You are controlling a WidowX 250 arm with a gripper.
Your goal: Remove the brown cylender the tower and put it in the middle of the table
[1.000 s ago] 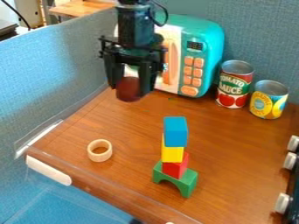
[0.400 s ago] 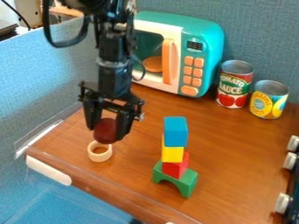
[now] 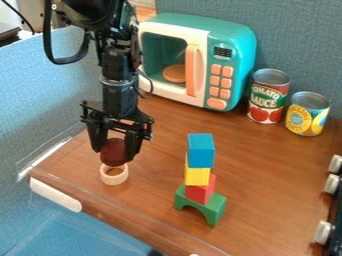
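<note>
My gripper (image 3: 113, 154) hangs over the left part of the table, shut on a dark brown rounded piece (image 3: 113, 150). That piece is right above the pale wooden ring (image 3: 114, 178) and covers its back edge; whether the two touch I cannot tell. To the right stands the tower: a green arch (image 3: 212, 209) at the bottom, then a red block (image 3: 199, 193), a yellow block (image 3: 197, 176) and a blue block (image 3: 201, 150) on top.
A teal toy microwave (image 3: 234, 50) stands at the back of the brown table (image 3: 267, 170). Right of it are a tomato sauce can (image 3: 268, 96) and a yellow-labelled can (image 3: 308, 114). White knobs (image 3: 323, 232) line the right edge, and a clear rim with a white strip (image 3: 56, 194) runs along the front left.
The gripper has moved down and to the left from in front of the microwave, carrying the brown piece to just over the ring. The tower and ring have stayed put.
</note>
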